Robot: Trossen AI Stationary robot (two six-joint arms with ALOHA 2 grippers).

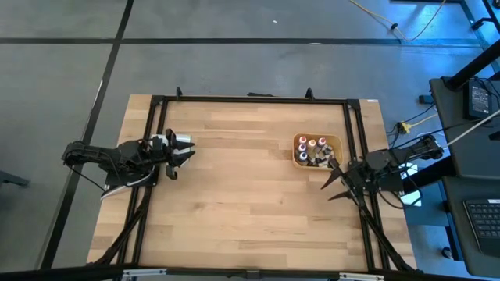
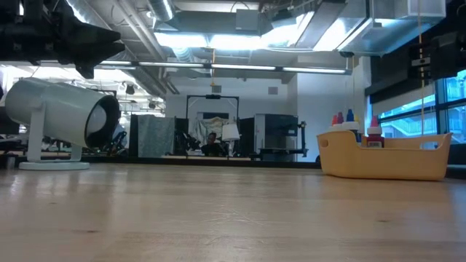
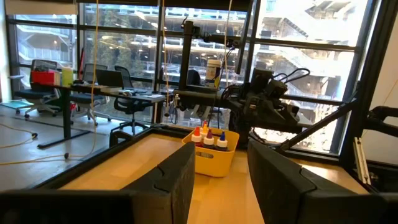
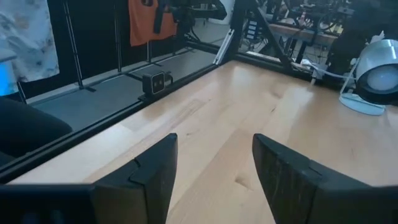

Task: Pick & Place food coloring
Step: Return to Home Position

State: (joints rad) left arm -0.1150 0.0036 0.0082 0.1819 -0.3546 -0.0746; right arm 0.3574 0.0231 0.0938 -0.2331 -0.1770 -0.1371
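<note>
The food coloring bottles (image 1: 312, 147) are seen standing upright, caps up, packed together inside the yellow bin (image 1: 296, 153), which sits on the right half of the wooden table (image 1: 234, 203), toward its far edge. No bottle is to be made out loose on the boards, so the sorting is judged done, and what is called for now is a clean retreat. The right gripper (image 4: 214, 144) is found just beside the bin, at its near right corner, with the fingers spread wide and nothing held between them. Only bare wood is shown past them in the right wrist view, so the bin is taken to lie off to one side of the line the fingers point along, not ahead of it. That is the relation to be watched: the right arm is by far the nearer one, and its pull-back is best taken away from the bin wall so that nothing is nudged or tipped. The left gripper (image 1: 190, 151) is held well apart at the table's left side, aimed across the boards at the bin, its fingers likewise parted and empty. The bin and its bottles are framed far off between them in the left wrist view.
</note>
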